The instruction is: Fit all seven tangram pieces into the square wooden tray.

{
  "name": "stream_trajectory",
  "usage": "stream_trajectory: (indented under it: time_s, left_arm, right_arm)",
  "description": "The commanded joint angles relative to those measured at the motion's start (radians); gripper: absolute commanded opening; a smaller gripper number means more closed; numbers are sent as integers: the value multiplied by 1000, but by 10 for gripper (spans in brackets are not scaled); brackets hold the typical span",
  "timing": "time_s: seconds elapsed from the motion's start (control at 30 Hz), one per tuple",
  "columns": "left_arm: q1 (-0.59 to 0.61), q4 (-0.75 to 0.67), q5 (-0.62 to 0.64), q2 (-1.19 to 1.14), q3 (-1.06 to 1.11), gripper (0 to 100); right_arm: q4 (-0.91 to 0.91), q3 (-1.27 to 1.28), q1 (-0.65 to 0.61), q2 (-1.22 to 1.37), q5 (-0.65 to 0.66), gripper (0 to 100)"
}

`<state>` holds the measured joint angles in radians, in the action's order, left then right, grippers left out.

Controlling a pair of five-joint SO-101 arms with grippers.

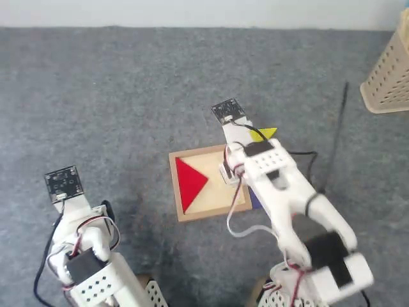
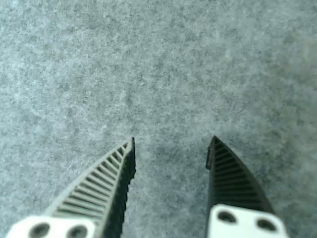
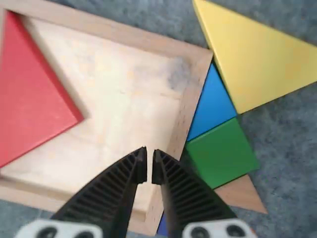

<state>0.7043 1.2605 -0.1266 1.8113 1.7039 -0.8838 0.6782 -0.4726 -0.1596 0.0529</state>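
The square wooden tray lies mid-table with a large red triangle inside it against one side. My right gripper hangs shut and empty over the tray's bare floor, close to the wall opposite the red piece. Just outside that wall lie a yellow triangle, a blue piece, a green square and a tan triangle. My left gripper is open over bare grey carpet, far to the left of the tray.
Grey carpet covers the table. A beige slatted basket stands at the far right edge. A black cable runs down the right side. The right arm covers the tray's right edge from above.
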Motion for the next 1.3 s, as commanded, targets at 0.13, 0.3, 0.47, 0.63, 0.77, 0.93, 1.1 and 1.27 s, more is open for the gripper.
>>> stream_trajectory:
  time_s: [0.13, 0.3, 0.47, 0.63, 0.77, 0.93, 1.1, 1.27]
  left_arm:
    - [-3, 3, 9, 11, -19, 225]
    - [-3, 3, 9, 11, -19, 225]
    - [-3, 3, 9, 11, -19, 225]
    - [-3, 3, 9, 11, -19, 225]
    - [-3, 3, 9, 11, -19, 225]
    - [-3, 3, 9, 11, -19, 225]
    - [-3, 3, 9, 11, -19, 225]
    - [-3, 3, 9, 11, -19, 225]
  right_arm:
    - [-79, -61, 147, -251, 51, 116]
    - [-148, -256, 199, -156, 64, 151]
    - [-240, -451, 186, 70, 359, 171]
    - [-272, -551, 182, 265, 738, 268]
    - [-277, -608, 182, 341, 918, 310]
    - [-277, -684, 179, 443, 1053, 311]
    - [-285, -704, 183, 541, 1246, 310]
    - [-274, -715, 180, 582, 1266, 310]
